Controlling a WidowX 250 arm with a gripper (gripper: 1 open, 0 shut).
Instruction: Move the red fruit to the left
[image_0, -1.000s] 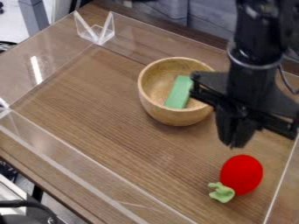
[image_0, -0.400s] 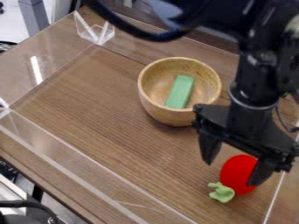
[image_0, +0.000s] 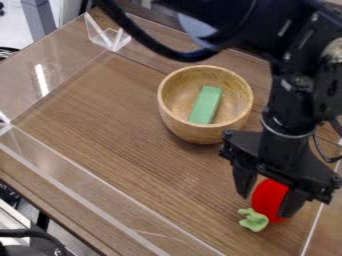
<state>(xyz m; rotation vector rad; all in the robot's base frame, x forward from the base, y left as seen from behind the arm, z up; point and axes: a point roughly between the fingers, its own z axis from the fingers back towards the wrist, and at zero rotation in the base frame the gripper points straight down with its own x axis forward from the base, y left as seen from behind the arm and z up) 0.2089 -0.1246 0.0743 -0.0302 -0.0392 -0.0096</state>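
Note:
The red fruit (image_0: 271, 196) sits on the wooden table near the front right corner, its light-green leafy stem (image_0: 253, 219) sticking out toward the front left. My gripper (image_0: 273, 200) points straight down over it. Its two black fingers stand on either side of the fruit but are still open, so a broad part of it shows between them. The fruit still rests on the table.
A wooden bowl (image_0: 174, 105) holding a green rectangular block (image_0: 205, 104) stands just behind and left of the gripper. A clear plastic wall (image_0: 54, 170) rings the table, with its right edge close to the fruit. Bare wood (image_0: 120, 140) stretches to the left.
The gripper came down over the red fruit with its fingers spread wide, then drew them in a little. The fruit has not moved.

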